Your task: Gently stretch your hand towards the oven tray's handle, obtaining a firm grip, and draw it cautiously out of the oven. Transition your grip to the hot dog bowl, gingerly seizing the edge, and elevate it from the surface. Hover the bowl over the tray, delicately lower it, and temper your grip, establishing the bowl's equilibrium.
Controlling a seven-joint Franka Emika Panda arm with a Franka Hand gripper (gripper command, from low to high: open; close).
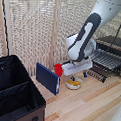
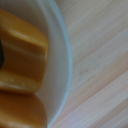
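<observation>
The gripper sits low over the hot dog bowl, its blue fingertips visible below the arm's white wrist; it stands wide open and does not grasp the rim. The wrist view shows only a blurred arc of the bowl's white edge with orange food inside. One bowl rests on the wooden table, with bare wood toward the exterior view's right. One oven sits at the far right, cut off by the frame, its oven tray apparently drawn out. One red cup, one blue book and one black bin crowd the left.
</observation>
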